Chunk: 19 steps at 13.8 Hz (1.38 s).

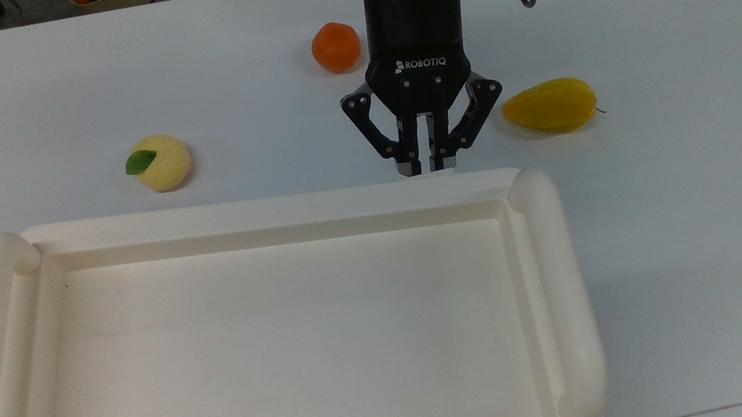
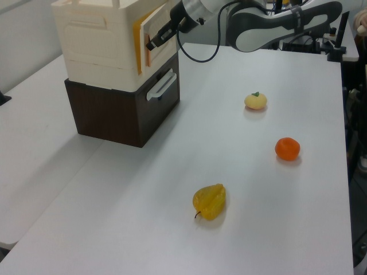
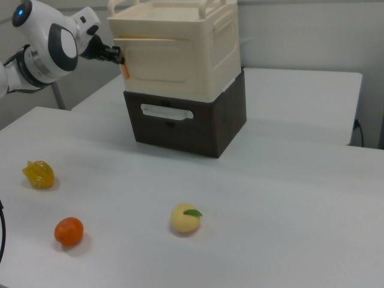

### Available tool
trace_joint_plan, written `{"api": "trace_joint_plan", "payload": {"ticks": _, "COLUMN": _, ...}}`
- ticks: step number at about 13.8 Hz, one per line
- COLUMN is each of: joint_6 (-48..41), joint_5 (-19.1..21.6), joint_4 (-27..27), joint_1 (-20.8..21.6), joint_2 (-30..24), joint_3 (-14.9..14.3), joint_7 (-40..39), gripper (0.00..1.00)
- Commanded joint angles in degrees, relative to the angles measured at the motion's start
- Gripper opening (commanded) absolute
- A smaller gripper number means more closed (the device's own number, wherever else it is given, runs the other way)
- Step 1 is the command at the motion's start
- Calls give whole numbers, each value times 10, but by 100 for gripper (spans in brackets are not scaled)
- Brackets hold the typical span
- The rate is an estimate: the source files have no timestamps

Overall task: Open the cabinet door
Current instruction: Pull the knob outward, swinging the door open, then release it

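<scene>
**Gripper on door handle, door ajar**

Gripper (image 1: 428,164) fingers are drawn close together, pinched on the orange handle of the cabinet door (image 2: 158,28). Top view: the black Robotiq body points toward the cabinet (image 1: 302,336), and the fingertips meet a thin cream sliver just at the cabinet's rim. Left view: gripper (image 2: 153,43) sits at the door's free edge, around mid-height. Right view: gripper (image 3: 116,56) reaches the orange handle (image 3: 125,69) at the right view's left end of the cabinet front.

Door state: swung slightly out from the cabinet front. Left view shows a gap with an orange-tan strip between the door's free edge and the cabinet wall. Opening is small.

Cabinet (image 2: 106,43): cream-white unit stacked on a dark brown drawer box (image 2: 126,109) with a white handle (image 2: 161,87) on its front. Rimmed top with thick rounded rails on the top view's left and right sides. The stack stands on a white table (image 1: 694,204).

Fruits on the table, all apart from the cabinet:
- orange (image 1: 336,47), just beside the gripper body on the top view's left;
- yellow starfruit-like fruit (image 1: 551,106), near the gripper on the top view's right;
- pale yellow peach with a green leaf (image 1: 161,162), farther off on the top view's left.
</scene>
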Motion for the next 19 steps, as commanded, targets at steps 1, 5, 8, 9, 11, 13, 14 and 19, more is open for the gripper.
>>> {"api": "trace_joint_plan", "payload": {"ticks": 1, "joint_6": -67, "joint_5": -5, "joint_4": -30, "joint_1": -2, "joint_2": -33, "joint_3": -5, "joint_7": 14, "gripper": 30}}
{"api": "trace_joint_plan", "payload": {"ticks": 5, "joint_6": -154, "joint_5": 36, "joint_4": -28, "joint_1": -2, "joint_2": -45, "joint_3": 2, "joint_7": 14, "gripper": 67}}
{"api": "trace_joint_plan", "payload": {"ticks": 8, "joint_6": -252, "joint_5": 59, "joint_4": -23, "joint_1": -2, "joint_2": -84, "joint_3": 4, "joint_7": 10, "gripper": 85}}
{"api": "trace_joint_plan", "payload": {"ticks": 9, "joint_6": -261, "joint_5": 65, "joint_4": -22, "joint_1": -2, "joint_2": -92, "joint_3": 4, "joint_7": 10, "gripper": 90}}
{"api": "trace_joint_plan", "payload": {"ticks": 11, "joint_6": -264, "joint_5": 75, "joint_4": -21, "joint_1": -3, "joint_2": -109, "joint_3": 3, "joint_7": 10, "gripper": 91}}
{"api": "trace_joint_plan", "payload": {"ticks": 13, "joint_6": -263, "joint_5": 76, "joint_4": -6, "joint_1": -2, "joint_2": -115, "joint_3": 3, "joint_7": 13, "gripper": 91}}
{"api": "trace_joint_plan", "payload": {"ticks": 14, "joint_6": -255, "joint_5": 74, "joint_4": 4, "joint_1": -2, "joint_2": -114, "joint_3": 3, "joint_7": 16, "gripper": 91}}
{"api": "trace_joint_plan", "payload": {"ticks": 19, "joint_6": -25, "joint_5": 65, "joint_4": 16, "joint_1": 11, "joint_2": -61, "joint_3": 5, "joint_7": 13, "gripper": 90}}
